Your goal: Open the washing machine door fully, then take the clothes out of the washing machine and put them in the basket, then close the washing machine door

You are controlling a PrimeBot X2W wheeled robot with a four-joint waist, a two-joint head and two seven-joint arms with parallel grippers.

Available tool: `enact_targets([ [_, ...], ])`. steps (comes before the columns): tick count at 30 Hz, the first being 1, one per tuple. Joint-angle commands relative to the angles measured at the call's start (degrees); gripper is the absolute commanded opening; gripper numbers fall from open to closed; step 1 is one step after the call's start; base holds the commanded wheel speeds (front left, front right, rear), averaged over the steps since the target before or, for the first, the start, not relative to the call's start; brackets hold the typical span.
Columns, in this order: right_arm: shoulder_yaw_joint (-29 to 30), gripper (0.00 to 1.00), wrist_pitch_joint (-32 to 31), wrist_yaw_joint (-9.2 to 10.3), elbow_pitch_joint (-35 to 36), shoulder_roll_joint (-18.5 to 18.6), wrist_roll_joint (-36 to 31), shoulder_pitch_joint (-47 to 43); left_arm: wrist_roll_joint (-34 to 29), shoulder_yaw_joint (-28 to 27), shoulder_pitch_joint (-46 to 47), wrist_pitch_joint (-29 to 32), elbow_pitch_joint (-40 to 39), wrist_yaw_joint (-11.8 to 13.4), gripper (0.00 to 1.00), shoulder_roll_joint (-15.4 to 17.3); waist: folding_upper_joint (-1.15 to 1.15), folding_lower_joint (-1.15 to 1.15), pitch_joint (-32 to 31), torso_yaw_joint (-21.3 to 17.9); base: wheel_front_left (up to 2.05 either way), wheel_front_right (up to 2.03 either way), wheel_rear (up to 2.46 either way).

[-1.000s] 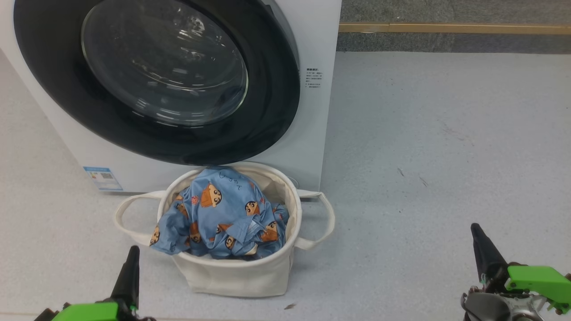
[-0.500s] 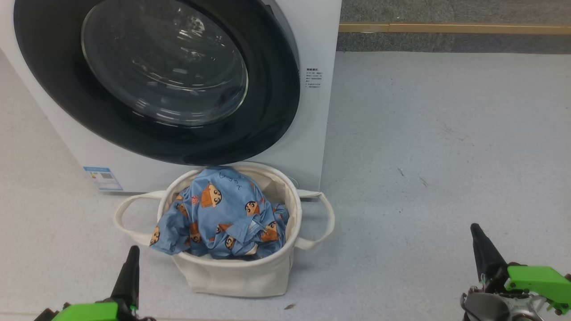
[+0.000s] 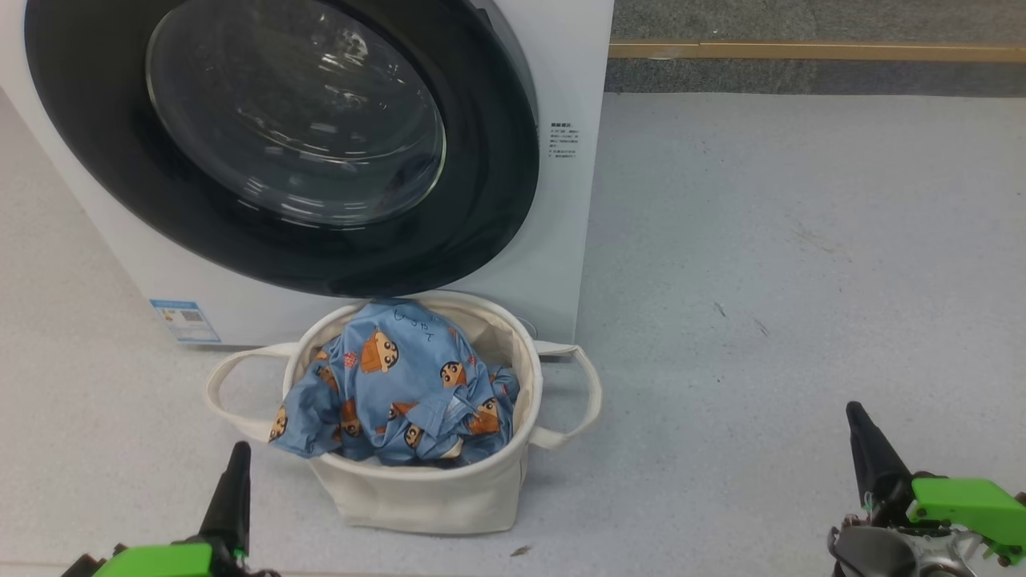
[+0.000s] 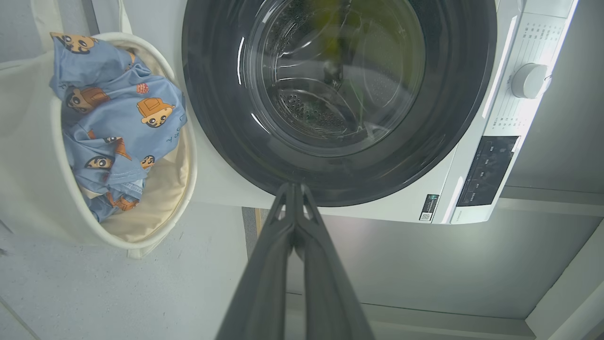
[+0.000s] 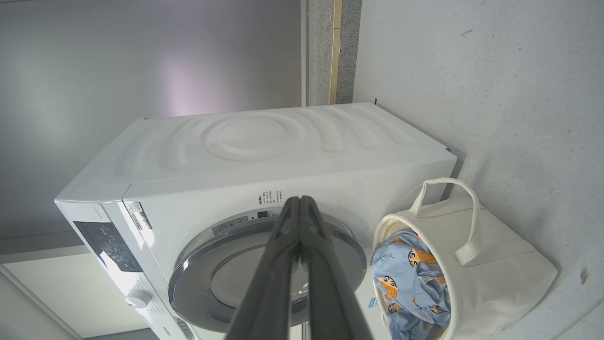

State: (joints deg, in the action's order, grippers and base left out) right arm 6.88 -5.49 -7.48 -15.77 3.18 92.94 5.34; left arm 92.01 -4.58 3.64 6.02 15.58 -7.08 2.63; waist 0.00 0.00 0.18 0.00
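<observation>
The washing machine [image 3: 561,240] stands at the upper left, and its door [image 3: 497,184], black rim around clear glass, lies flat against the front. Through the glass the steel drum [image 4: 311,104] shows no fabric. The cream basket [image 3: 433,497] sits on the floor just in front of the machine, with the blue cartoon-print clothes [image 3: 401,393] heaped inside and one edge hanging over its rim. My left gripper [image 3: 238,447] is shut and holds nothing, low beside the basket's left handle. My right gripper [image 3: 853,409] is shut and holds nothing, far right over bare floor.
A grey stone step with a wooden strip [image 3: 801,51] runs along the back right. The machine's control panel and white knob [image 4: 529,80] sit on its upper front. A small blue label [image 3: 184,320] marks its lower corner. Speckled floor [image 3: 761,280] lies to the right.
</observation>
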Motion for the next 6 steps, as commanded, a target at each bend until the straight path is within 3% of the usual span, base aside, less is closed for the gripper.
enact_targets([
  [1, -0.9, 0.00, -0.5, -0.01, 1.8, 0.1, -0.3, 0.8, 0.1, -2.0, 2.6, 0.5, -1.5, -0.4, 0.00, 0.3, 0.00, 0.00, 0.0, 0.0, 0.00, 0.00, 0.00],
  [6, -0.9, 0.00, -0.6, -0.01, 1.8, 0.1, -0.3, 0.8, 0.1, -2.0, 2.6, 0.5, -1.5, -0.4, 0.00, 0.3, 0.00, 0.00, 0.0, 0.0, 0.00, 0.00, 0.00],
])
